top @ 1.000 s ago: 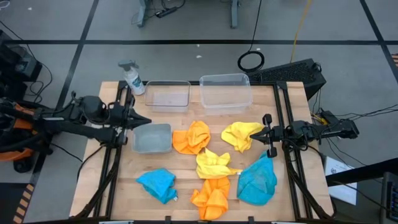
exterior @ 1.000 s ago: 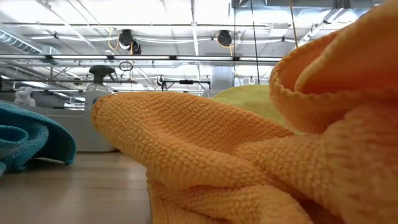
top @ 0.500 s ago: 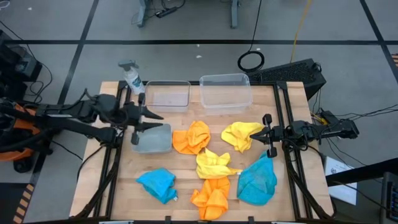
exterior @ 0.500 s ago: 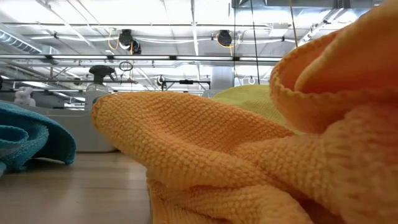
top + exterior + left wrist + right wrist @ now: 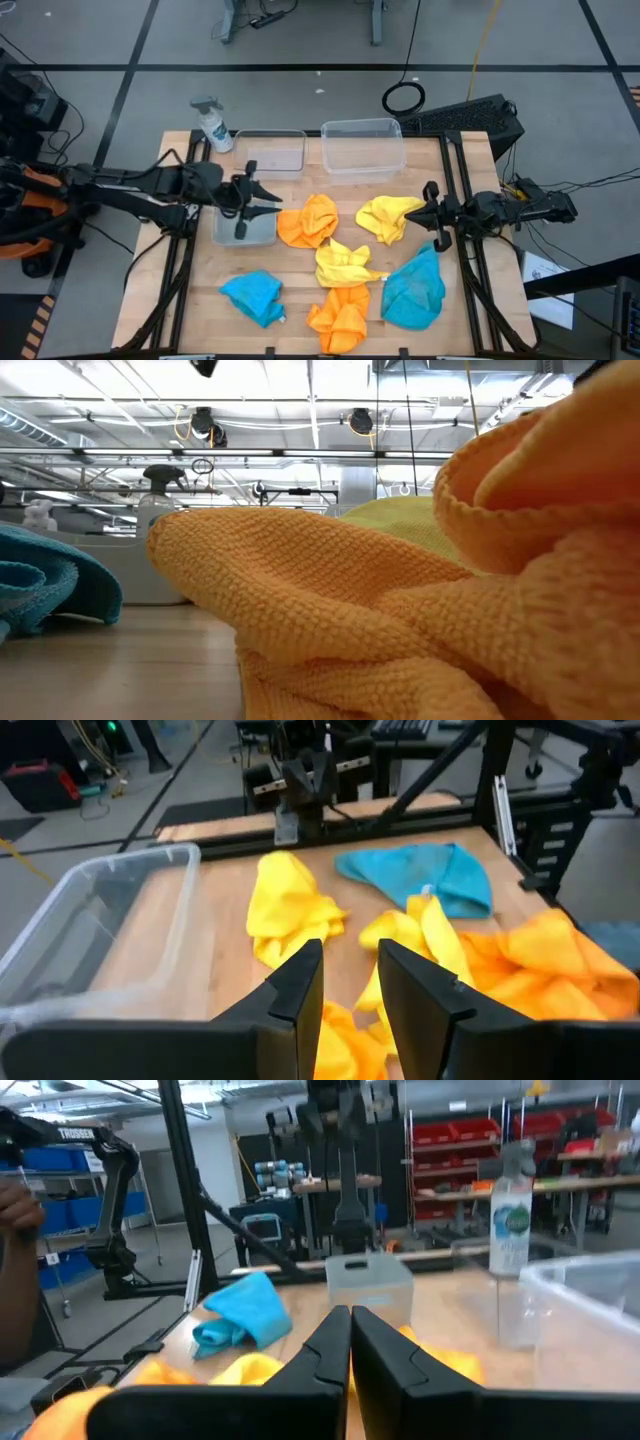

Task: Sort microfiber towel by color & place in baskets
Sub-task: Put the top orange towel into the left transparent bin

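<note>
The left gripper [image 5: 262,200] hangs over the near basket [image 5: 244,222], at that tub's right edge and just beside the upper orange towel [image 5: 308,220]; in the left wrist view its fingers [image 5: 296,982] stand a little apart with nothing between them. The right gripper [image 5: 432,217] waits at the right side of the tabletop [image 5: 290,270], close to the upper yellow towel [image 5: 388,216], and in the right wrist view its fingers [image 5: 328,1342] are pressed together, empty.

All six cloths lie loose on the wood, none in a tub. The upper orange towel sits just right of the near basket, with the upper yellow towel further right. The lower yellow towel [image 5: 345,264] lies between them toward the front edge, and the lower orange towel [image 5: 340,315] touches it from the front. The left blue towel [image 5: 254,295] lies in front of the near basket. The right blue towel [image 5: 413,290] lies in front of the right gripper.

Two more baskets stand along the far edge: the left far basket [image 5: 270,153] and the right far basket [image 5: 363,146]. A white spray bottle [image 5: 212,125] stands at the far left corner, beside the left far basket. The low view is filled mostly by orange cloth, probably the lower orange towel.
</note>
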